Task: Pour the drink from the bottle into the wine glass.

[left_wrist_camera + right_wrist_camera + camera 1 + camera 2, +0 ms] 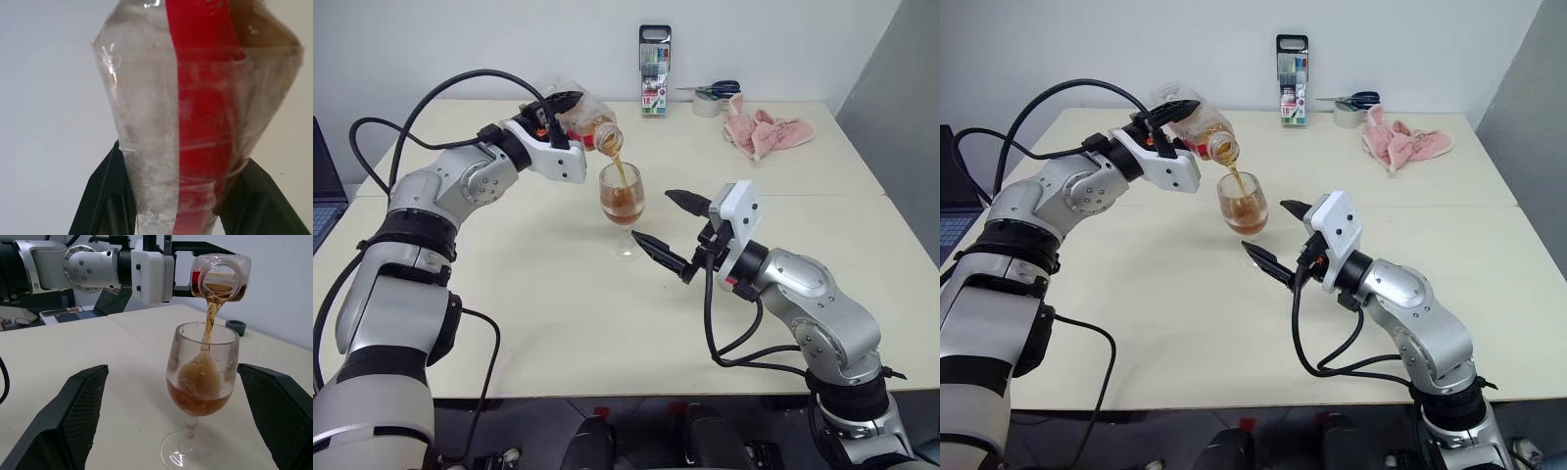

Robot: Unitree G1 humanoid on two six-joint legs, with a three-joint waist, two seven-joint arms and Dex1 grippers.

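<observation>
Two arms are over the tabletop (509, 323) as I watch from my station. My left hand (558, 110) is clamped on the bottle (590, 125), its black fingers (105, 196) pressing either side of the clear body with the red label strip between them. I have the bottle tipped over, mouth angled down toward the wine glass (624, 208), and a thin amber stream of the drink (622, 201) runs from the mouth into the bowl. From the bottle, the glass lies at about 5 o'clock in the head view. The glass stands upright on its foot near the middle of the tabletop, its bowl partly filled with the reddish-brown liquid, bubbles showing where the stream lands. My right hand (674, 227) sits just beside the glass at roughly 4 o'clock from it, its two fingers spread wide apart and holding nothing; in the right wrist view the glass stands between and beyond the fingertips, and I see no contact with it. Toward the far edge, at about 12 o'clock from the glass, an upright marker-pen case (654, 70) stands, with a roll of tape and scissors (713, 96) beside it at 3 o'clock, and a crumpled pink cloth (764, 132) lies further along at 4 o'clock from the case.
</observation>
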